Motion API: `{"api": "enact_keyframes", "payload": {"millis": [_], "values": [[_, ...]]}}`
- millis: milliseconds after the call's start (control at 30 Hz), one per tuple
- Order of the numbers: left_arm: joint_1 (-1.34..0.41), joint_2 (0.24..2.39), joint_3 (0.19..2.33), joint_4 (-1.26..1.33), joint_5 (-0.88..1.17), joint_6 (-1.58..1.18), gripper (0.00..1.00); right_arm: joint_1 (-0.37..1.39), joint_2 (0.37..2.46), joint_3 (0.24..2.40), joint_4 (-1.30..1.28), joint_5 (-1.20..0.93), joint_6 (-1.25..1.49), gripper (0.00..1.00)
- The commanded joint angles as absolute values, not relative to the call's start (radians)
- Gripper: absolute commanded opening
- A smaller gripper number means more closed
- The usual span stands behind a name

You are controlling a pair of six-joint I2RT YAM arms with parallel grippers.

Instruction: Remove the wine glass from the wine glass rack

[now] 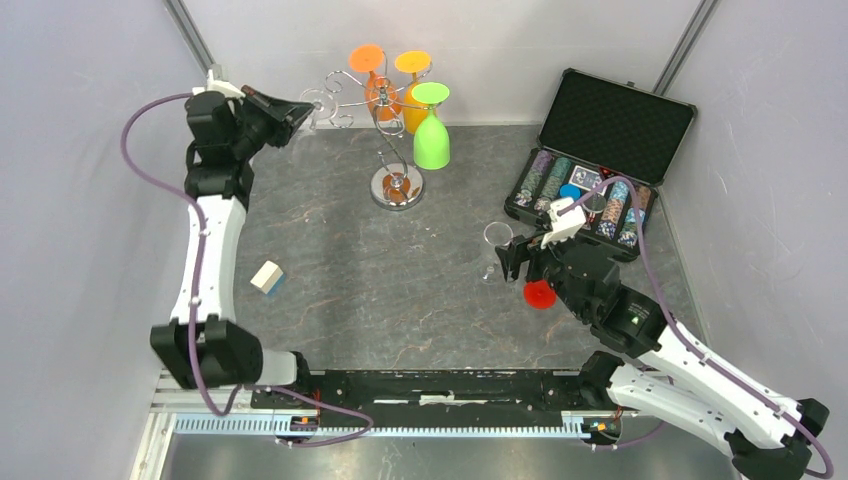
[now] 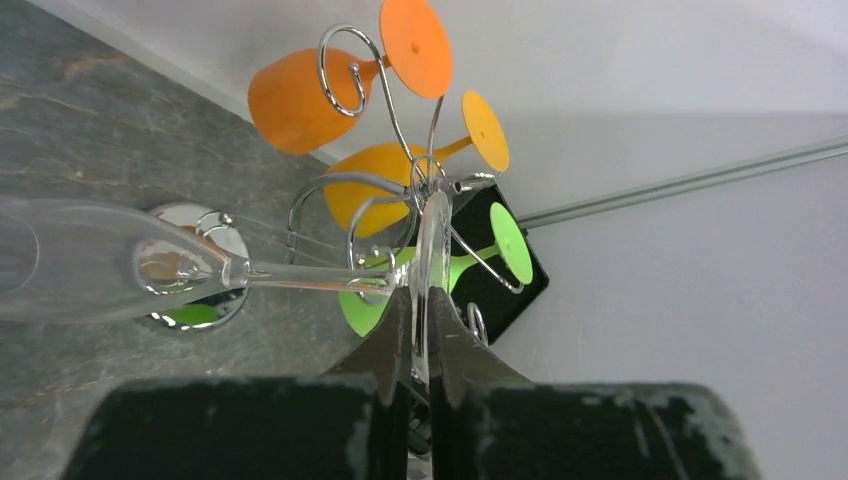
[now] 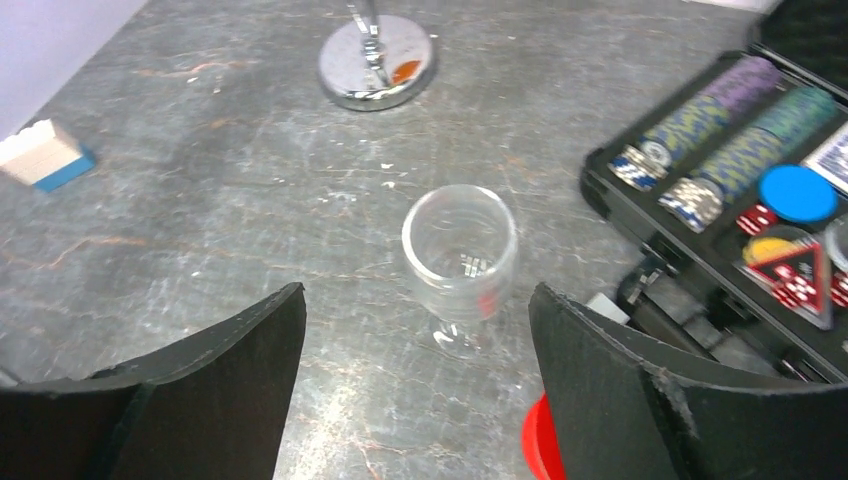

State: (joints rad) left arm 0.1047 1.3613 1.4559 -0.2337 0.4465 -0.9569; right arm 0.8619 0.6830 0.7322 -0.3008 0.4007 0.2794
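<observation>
Clear wine glass (image 2: pixel 120 262) at far left, its foot clamped in the left end effector (image 2: pixel 420 300), sits just beside the left scroll arm of the silver wine glass rack (image 1: pixel 397 187). Further right, the right end effector (image 1: pixel 510 262) gapes wide over a second glass (image 3: pixel 460 245) upright on the counter (image 3: pixel 250 200).
</observation>
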Motion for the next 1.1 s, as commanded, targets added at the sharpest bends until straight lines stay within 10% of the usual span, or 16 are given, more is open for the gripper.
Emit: {"api": "enact_keyframes", "payload": {"millis": [0,467,1067], "values": [[0.106,1.169,1.444,-0.382,0.38,-0.809,0.02,0.864,0.674,0.694,-0.138,0.209,0.233,0.88],[0.071,0.85,1.113,-0.4,0.63,-0.964,0.02,0.871,0.91,0.599,0.628,-0.237,0.376,0.85],[-0.383,0.866,0.974,-0.128,0.699,-1.177,0.02,0.887,1.142,0.526,1.178,-0.4,0.248,0.81]]}}
